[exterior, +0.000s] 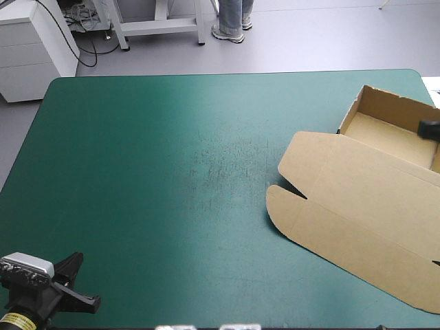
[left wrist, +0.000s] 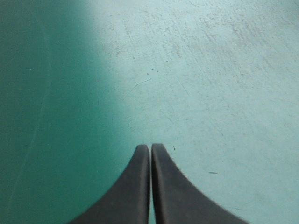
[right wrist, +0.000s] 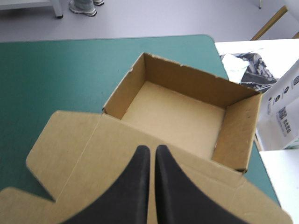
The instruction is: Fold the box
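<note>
The brown box lies at the table's right side as an open tray with raised walls and its lid flat toward the front. My right gripper is shut and empty. It hovers over the flat lid just before the tray's near wall, with the tray ahead of it. In the high view only a black bit of it shows at the right edge. My left gripper is shut with nothing in it, low over bare teal-green cover near the table's front left corner, far from the box.
The teal-green cover stretches bare from the left edge to the box. A white cabinet stands beyond the far left corner. White packaging lies on a pale surface just past the table's right edge.
</note>
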Robot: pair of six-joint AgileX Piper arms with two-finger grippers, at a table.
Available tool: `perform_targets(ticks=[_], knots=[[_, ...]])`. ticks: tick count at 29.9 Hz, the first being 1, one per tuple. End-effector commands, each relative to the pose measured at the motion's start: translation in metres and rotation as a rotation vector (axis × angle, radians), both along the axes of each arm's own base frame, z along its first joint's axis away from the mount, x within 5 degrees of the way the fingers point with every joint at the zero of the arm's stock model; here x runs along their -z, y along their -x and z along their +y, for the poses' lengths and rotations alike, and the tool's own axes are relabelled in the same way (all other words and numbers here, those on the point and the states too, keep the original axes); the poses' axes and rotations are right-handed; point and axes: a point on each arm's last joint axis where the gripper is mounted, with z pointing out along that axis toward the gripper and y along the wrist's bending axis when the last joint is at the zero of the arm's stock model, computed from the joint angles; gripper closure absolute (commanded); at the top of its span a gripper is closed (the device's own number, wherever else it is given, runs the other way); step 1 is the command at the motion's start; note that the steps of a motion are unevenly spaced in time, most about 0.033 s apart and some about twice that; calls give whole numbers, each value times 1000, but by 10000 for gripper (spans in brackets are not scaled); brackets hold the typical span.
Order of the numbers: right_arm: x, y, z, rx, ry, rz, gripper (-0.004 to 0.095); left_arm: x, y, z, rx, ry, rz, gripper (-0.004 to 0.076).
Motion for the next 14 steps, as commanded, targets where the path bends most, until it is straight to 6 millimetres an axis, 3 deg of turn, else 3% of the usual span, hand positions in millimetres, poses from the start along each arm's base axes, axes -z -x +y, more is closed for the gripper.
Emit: perform_targets(ticks=[1,8,14], knots=[[22,26,15,-69,16,22,916,-13,-2,-1,10,27,-78,732],[103,59,37,-219,33,52,920,-13,-2,-1,10,27,-78,732],[161,79,51,-295,59,-46,920,-13,-2,-1,10,28,-78,732]])
